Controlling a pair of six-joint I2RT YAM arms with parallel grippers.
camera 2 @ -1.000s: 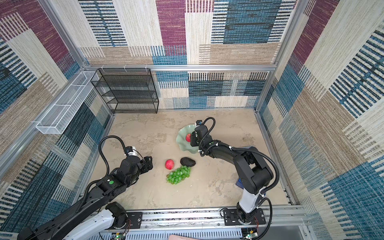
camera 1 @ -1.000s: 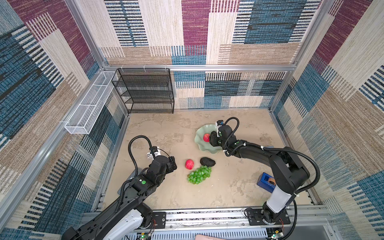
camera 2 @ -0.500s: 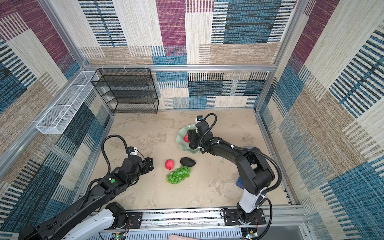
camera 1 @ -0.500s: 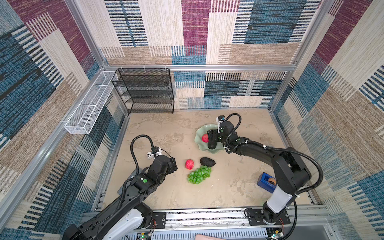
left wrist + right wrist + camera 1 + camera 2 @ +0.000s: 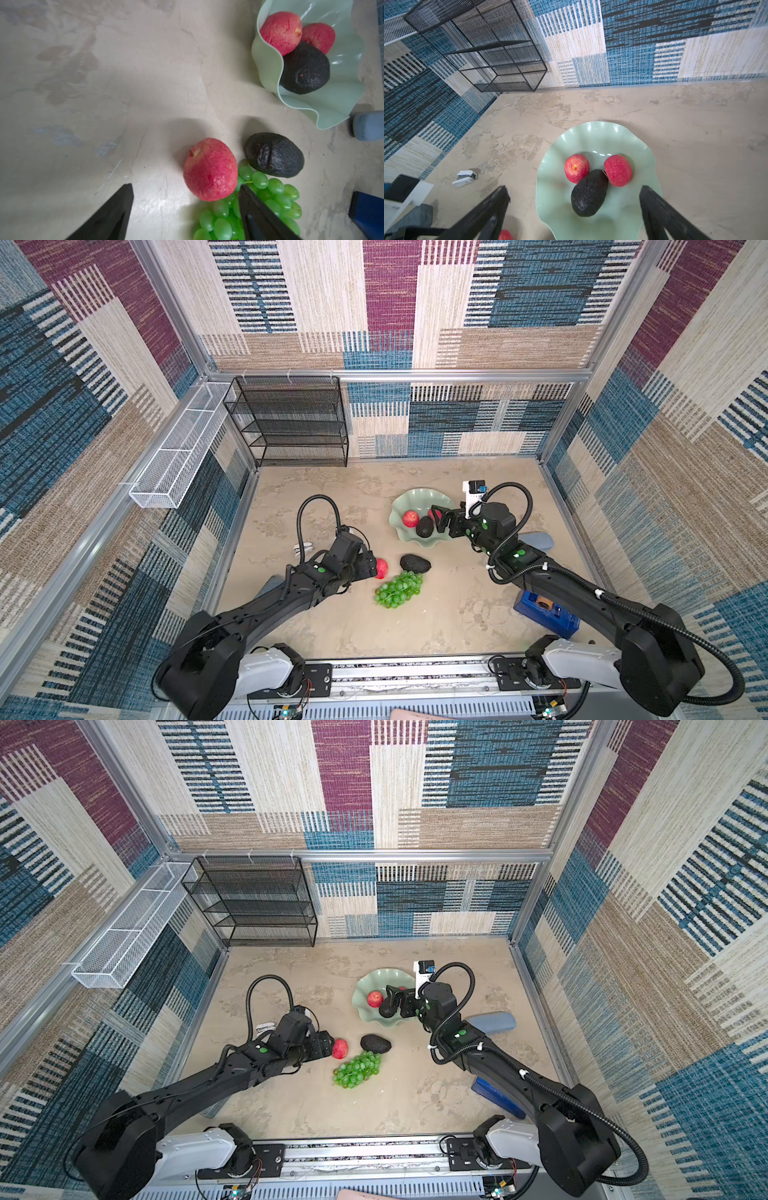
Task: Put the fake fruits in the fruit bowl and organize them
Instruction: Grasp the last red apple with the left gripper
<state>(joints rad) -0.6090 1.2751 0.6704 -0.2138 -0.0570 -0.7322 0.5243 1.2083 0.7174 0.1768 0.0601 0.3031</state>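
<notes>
Right wrist view: right jaws were spread wide and empty above the near rim of the fruit bowl [image 5: 593, 128].
Left wrist view: left jaws were spread and empty, with the loose apple [image 5: 210, 169] just ahead of their tips.
Edges: walls closed the counter [image 5: 353, 485] at left, back and right. A black wire shelf [image 5: 291, 423] filled the far left corner. A grey-blue case [image 5: 492, 1022] lay well to the right of the bowl.
Open room: bare counter lay between shelf and bowl.
Apples: three. A stemmed apple [image 5: 576, 168] and a second apple [image 5: 618, 170] were in the bowl; one was loose.
Avocados: two. The bowl avocado [image 5: 589, 194] lay against both apples, and the loose avocado [image 5: 274, 154] lay just beside the grapes [image 5: 276, 188].
Grape bunches: one, on the counter.
</notes>
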